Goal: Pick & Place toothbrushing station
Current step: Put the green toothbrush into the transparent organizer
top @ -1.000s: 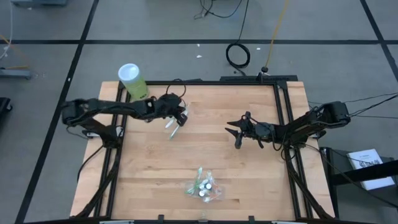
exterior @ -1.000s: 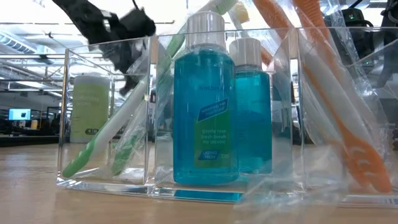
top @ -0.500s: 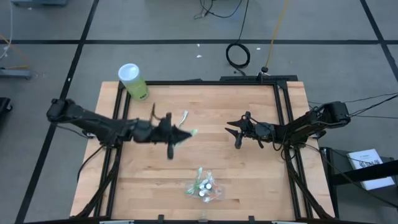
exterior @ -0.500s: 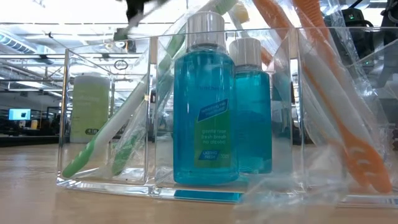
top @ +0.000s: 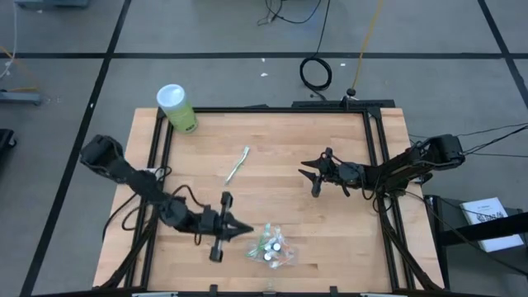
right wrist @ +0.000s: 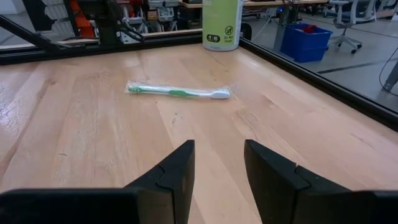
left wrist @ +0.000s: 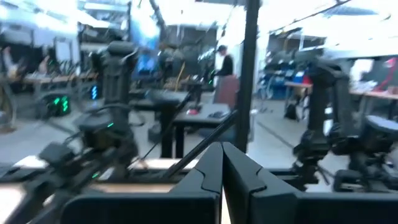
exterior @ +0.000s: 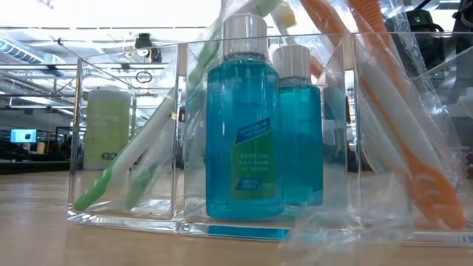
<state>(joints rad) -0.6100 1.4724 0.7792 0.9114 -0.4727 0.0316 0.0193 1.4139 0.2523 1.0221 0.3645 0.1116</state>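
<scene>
Toothbrush [top: 237,164], green and white and sealed in a clear wrapper, lies alone on the wooden table [top: 198,198] toward the far edge, where you can see it flat on the boards from the right wrist view [right wrist: 178,91]. Your clear organizer [exterior: 214,133] sits near the front edge, holding two blue mouthwash bottles [exterior: 244,125] with white caps, green-white toothbrushes, and orange ones in crinkly plastic (the bottle label's print is too small to read). A pale green canister [top: 176,107] stands at the far left corner. Your left gripper [top: 239,230] is closed on nothing, raised high above the table. Your right gripper [top: 312,177] hovers over the table's right half, fingers apart and empty.
</scene>
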